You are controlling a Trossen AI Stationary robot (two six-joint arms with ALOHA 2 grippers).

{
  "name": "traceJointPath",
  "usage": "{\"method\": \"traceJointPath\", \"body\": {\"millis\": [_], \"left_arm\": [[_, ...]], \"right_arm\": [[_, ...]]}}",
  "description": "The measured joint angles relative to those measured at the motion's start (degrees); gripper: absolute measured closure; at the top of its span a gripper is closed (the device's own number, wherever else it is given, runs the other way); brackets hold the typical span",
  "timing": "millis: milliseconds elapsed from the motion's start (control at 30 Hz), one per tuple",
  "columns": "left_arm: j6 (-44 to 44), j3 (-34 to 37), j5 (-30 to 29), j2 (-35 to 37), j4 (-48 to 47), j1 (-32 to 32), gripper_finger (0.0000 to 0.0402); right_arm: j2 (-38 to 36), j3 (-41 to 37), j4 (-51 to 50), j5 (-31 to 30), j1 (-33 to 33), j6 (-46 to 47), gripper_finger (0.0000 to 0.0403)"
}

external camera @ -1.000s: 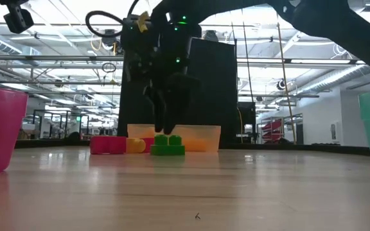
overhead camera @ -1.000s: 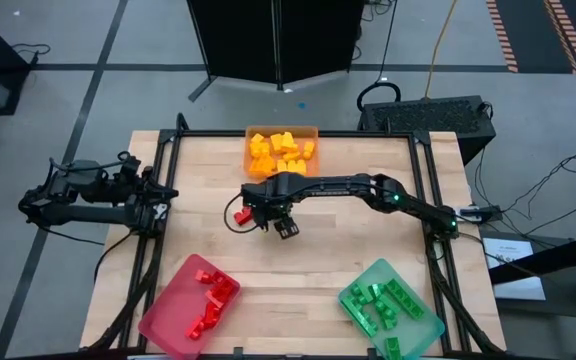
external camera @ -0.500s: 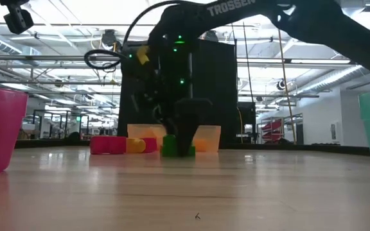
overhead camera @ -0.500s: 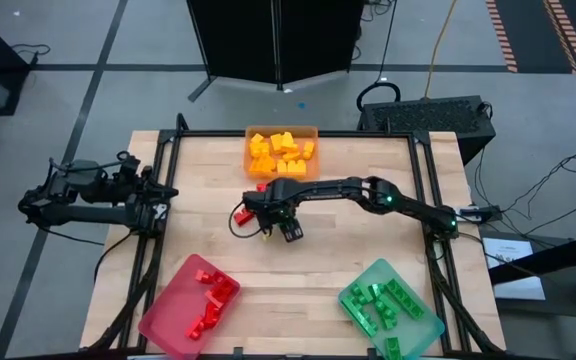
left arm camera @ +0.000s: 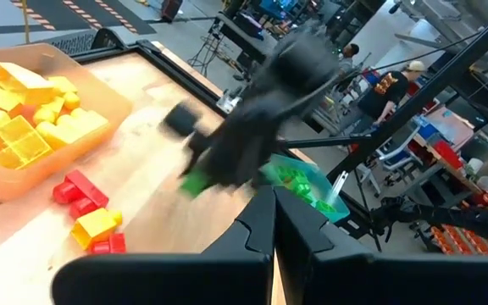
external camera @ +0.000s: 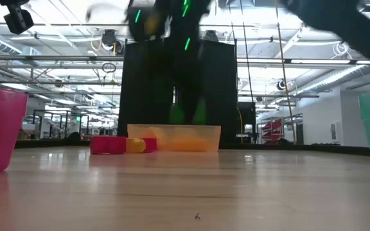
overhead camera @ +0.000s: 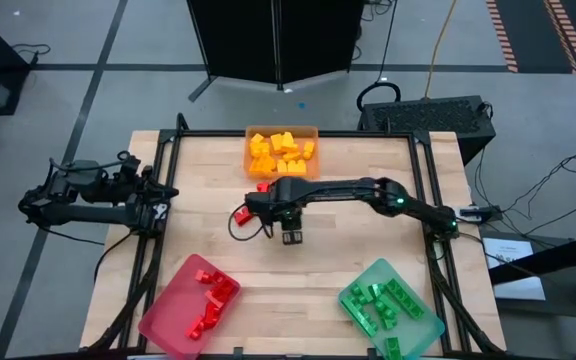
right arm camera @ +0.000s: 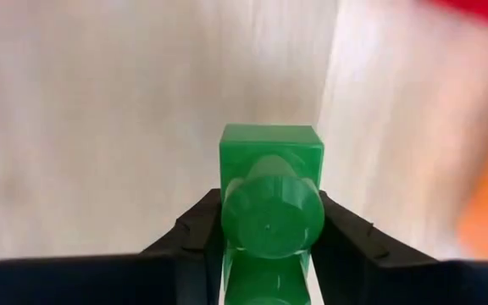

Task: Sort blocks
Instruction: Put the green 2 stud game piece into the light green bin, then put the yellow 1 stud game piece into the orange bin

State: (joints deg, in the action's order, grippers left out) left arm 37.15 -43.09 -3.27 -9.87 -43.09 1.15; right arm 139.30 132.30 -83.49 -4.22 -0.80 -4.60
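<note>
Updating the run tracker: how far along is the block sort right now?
Mostly done: the orange tray, red tray and green tray each hold matching blocks. In hand: the right gripper is clamped on a green block, lifted off the table. Left: two red blocks and a yellow block near the orange tray. The left gripper is shut, parked at the table's left edge.

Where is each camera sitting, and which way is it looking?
High view: above, looking straight down on the table; both arms show, the right claw at the middle.
Low view: at tabletop height, looking level across; the right arm blurs overhead with a green block.
Left wrist view: on the left arm at the table's edge, past its shut left claw.
Right wrist view: on the right arm, down at the block its fingers grip.
Shared: the orange tray appears in the high, low and left wrist views.
</note>
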Motion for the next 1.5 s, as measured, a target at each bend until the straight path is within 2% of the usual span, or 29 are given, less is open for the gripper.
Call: {"method": "traceJointPath", "body": {"millis": [100, 233, 333, 467, 633, 767, 933, 1067, 1200, 1267, 1400, 1500], "left_arm": [[0.04, 0.01, 0.02, 0.00, 0.02, 0.00, 0.0398], [0.07, 0.00, 1.31, 0.00, 0.04, 0.00, 0.0398], [0.07, 0.01, 1.99, 0.00, 0.04, 0.00, 0.0398], [0.02, 0.00, 2.73, 0.00, 0.04, 0.00, 0.0398], [0.00, 0.00, 2.75, -0.02, 0.10, 0.01, 0.0398], [0.00, 0.00, 2.78, -0.02, 0.13, 0.00, 0.0398], [0.02, 0.00, 2.78, -0.02, 0.13, 0.00, 0.0398], [0.02, 0.00, 2.80, -0.01, 0.12, 0.00, 0.0398], [0.00, 0.00, 2.78, 0.00, 0.11, 0.00, 0.0398], [-0.02, 0.00, 2.63, -0.01, 0.11, 0.00, 0.0398], [-0.20, 0.00, 1.63, -0.02, 0.11, 0.00, 0.0398], [-0.48, 0.00, 1.57, -0.02, 0.11, 0.01, 0.0398]], "right_arm": [[-4.80, 0.27, -6.57, 2.81, 2.60, 7.61, 0.0287], [-11.08, -1.84, -6.27, 5.93, 8.92, 19.75, 0.0287], [-17.17, -3.84, -6.42, 5.52, 14.56, 30.95, 0.0287], [-23.98, -12.60, -6.40, 0.80, 22.48, 50.88, 0.0287], [-33.91, -29.72, -4.89, 1.30, 30.95, 76.37, 0.0287], [-39.81, -42.84, 5.47, 3.57, 36.32, 91.27, 0.0287], [-44.97, -54.51, 19.08, 4.76, 41.40, 104.30, 0.0287], [-45.57, -59.89, 26.10, 5.82, 43.65, 109.85, 0.0287], [-45.32, -62.59, 33.80, 6.40, 44.11, 111.29, 0.0287], [-45.37, -62.79, 34.20, 7.24, 44.00, 111.18, 0.0262], [-45.37, -62.82, 32.69, 9.64, 43.60, 112.63, 0.0142], [-45.37, -62.46, 31.45, 11.86, 43.36, 113.46, 0.0083]]}}
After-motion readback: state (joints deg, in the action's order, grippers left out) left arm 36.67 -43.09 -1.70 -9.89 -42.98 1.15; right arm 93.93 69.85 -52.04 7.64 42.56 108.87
